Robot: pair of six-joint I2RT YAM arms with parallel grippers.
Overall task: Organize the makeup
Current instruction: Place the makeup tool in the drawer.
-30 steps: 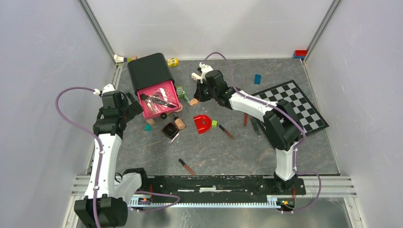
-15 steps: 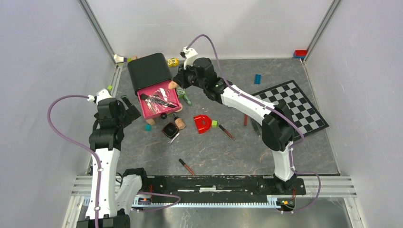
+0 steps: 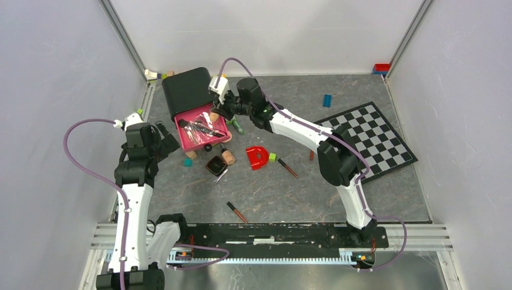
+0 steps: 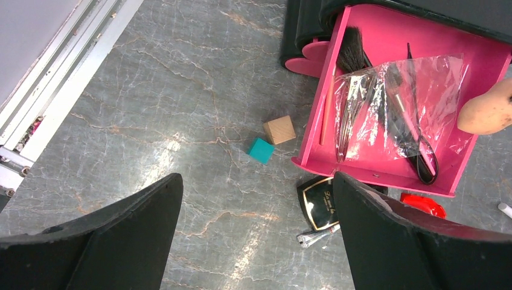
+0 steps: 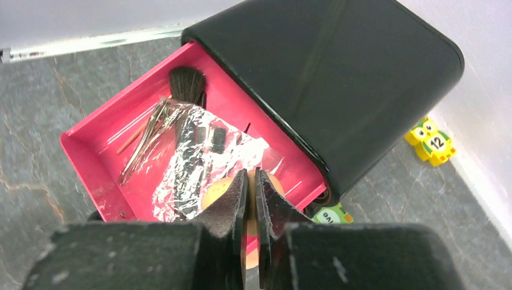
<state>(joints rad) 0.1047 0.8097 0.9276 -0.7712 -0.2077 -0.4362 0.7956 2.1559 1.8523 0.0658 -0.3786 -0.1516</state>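
My right gripper (image 3: 216, 112) is shut on a peach sponge (image 3: 214, 116) and holds it over the back right corner of the open pink drawer (image 3: 181, 136). In the right wrist view the sponge (image 5: 212, 194) bulges on both sides of the pinched gripper (image 5: 250, 176). The drawer (image 5: 90, 142) holds a brush and a clear bag of tools (image 4: 392, 103). My left gripper (image 3: 164, 136) is open and empty, left of the drawer. A square black compact (image 4: 318, 196) lies near its right finger. A beige bottle (image 3: 228, 156) and slim tubes (image 3: 236, 211) (image 3: 288, 168) lie on the floor.
The black box (image 3: 188, 89) sits behind the drawer. A teal cube (image 4: 261, 150) and a wooden cube (image 4: 279, 129) lie in front of the drawer. A red D-shaped piece (image 3: 257, 157), a checkerboard (image 3: 368, 139), a blue brick (image 3: 326, 100) and a yellow owl toy (image 5: 430, 141) are nearby.
My right arm has shifted a little left to above the pink drawer, carrying the sponge. My left arm has drawn back a little to the left.
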